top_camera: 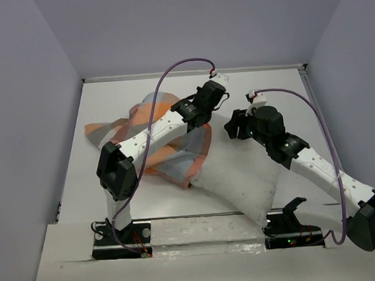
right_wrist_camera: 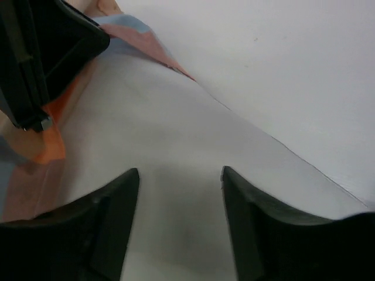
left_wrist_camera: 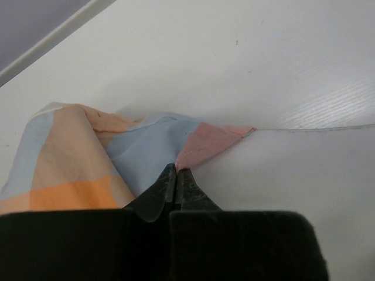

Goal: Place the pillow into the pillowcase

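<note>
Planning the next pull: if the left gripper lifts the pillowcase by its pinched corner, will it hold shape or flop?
Probably flops: the pillowcase lies in soft folds beyond the left gripper, shut on its corner. Likely light, since the cloth looks thin. One pinch will probably not hold its mouth open for the pillow.

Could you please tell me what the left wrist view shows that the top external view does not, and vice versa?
Only the left wrist view shows the left gripper shut on a pinkish corner of the pillowcase, beside the seam of the pillow. Only the top external view shows both arms, the right gripper near the pillow's far edge, and the pillowcase bunched over the pillow's far left end. Both show the checked pillowcase, the white pillow and the white table.
</note>
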Controlling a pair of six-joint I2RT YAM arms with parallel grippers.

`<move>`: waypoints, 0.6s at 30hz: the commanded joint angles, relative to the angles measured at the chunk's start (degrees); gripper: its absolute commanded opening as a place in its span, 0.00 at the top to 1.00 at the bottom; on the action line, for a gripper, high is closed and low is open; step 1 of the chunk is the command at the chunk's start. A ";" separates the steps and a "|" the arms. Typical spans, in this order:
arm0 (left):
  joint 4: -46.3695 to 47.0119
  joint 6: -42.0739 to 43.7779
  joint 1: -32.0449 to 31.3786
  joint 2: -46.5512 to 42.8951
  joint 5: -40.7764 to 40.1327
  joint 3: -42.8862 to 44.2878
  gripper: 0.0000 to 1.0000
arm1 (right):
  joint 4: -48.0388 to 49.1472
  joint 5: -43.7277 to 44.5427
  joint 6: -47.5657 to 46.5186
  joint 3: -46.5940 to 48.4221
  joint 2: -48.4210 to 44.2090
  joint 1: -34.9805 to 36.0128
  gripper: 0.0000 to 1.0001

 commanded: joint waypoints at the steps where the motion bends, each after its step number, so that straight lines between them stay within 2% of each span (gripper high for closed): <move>1: 6.90 -0.40 0.10 -6.75 -0.83 -1.03 1.00 | 4.78 -12.17 -9.62 9.76 6.57 -2.63 0.24; 3: 9.35 -1.18 0.19 -9.47 1.71 -2.09 1.00 | 4.78 -15.33 -11.83 10.21 8.07 -4.55 0.08; 6: 11.73 -3.54 0.36 -12.02 5.40 -2.79 1.00 | 5.48 -21.05 -10.79 10.29 12.90 -7.80 0.02; 8: 13.74 -4.79 0.36 -13.34 8.04 -3.23 1.00 | 5.83 -21.23 -8.24 10.65 17.37 -7.81 0.03; 9: 14.36 -6.53 0.54 -13.79 10.40 -3.67 1.00 | 6.01 -26.81 -8.06 10.47 18.44 -7.81 0.05; 11: 16.47 -7.95 0.63 -14.50 12.61 -4.29 1.00 | 6.80 -32.63 -4.82 9.42 19.33 -7.81 0.11; 12: 17.00 -8.74 0.71 -15.11 13.67 -4.64 1.00 | 11.50 -35.79 -3.15 6.37 18.98 -7.81 0.14; 13: 17.62 -10.57 1.06 -15.37 15.59 -5.16 1.00 | 14.07 -42.70 -1.48 4.69 17.41 -7.81 0.22; 15: 19.72 -12.43 1.50 -16.08 18.15 -5.96 1.00 | 21.01 -49.16 4.40 0.56 15.73 -7.81 0.45; 16: 20.34 -13.57 1.77 -16.25 20.95 -6.66 1.00 | 24.34 -55.89 6.68 -0.68 14.33 -7.81 0.73; 17: 21.83 -15.58 1.86 -16.60 22.19 -7.01 1.00 | 30.90 -59.35 10.88 -1.73 13.71 -7.81 0.83; 18: 22.80 -16.47 1.86 -16.87 25.60 -8.23 1.00 | 33.23 -61.99 12.75 -2.79 13.09 -7.81 1.00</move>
